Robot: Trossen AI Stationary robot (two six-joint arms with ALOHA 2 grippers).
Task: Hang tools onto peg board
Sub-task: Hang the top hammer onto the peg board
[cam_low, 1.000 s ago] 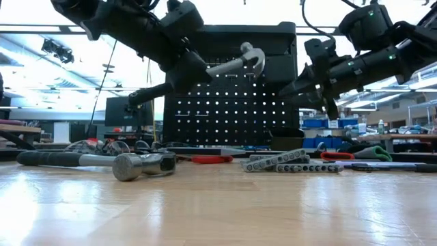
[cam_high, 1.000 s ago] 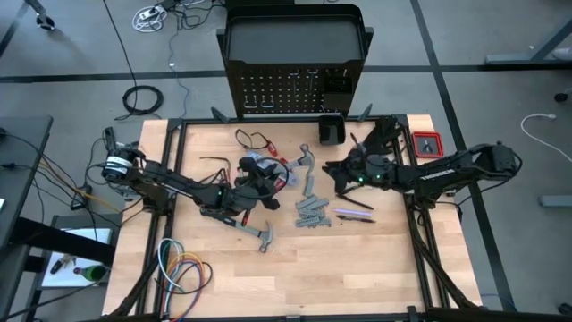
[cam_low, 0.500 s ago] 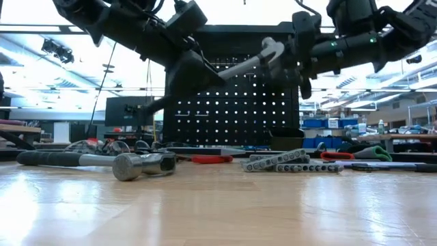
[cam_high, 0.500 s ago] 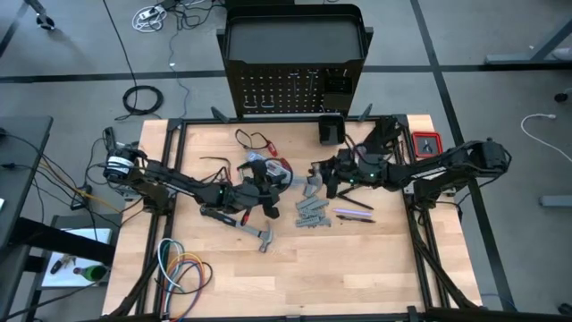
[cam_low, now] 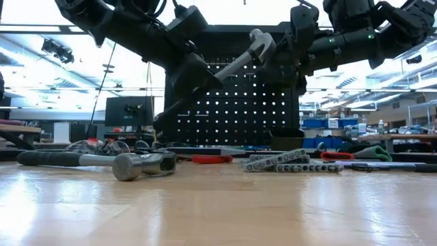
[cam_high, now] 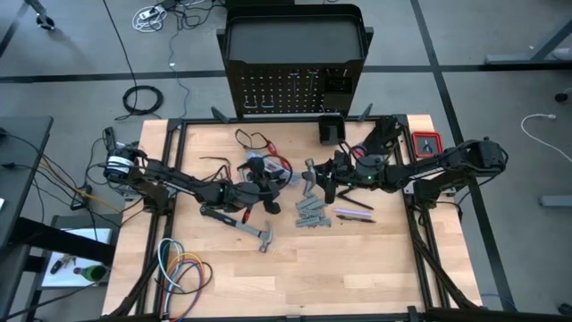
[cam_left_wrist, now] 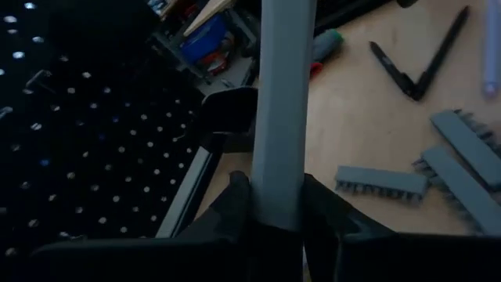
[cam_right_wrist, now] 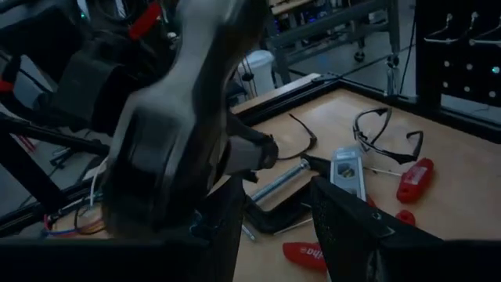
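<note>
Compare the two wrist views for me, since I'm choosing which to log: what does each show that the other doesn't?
Only the left wrist view: grey strips and the left claw shut on the hammer's handle. Only the right wrist view: the level, C-clamp, red-handled tools, and the right claw open beside the hammer's head. Both: the peg board, hammer and table.

grey strips (cam_high: pixel 312 213) crowd centre, near tabletop (cam_high: pixel 357 268) open

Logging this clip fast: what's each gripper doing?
Left gripper: shut on the hammer handle.
Right gripper: open beside the hammer head.
</note>
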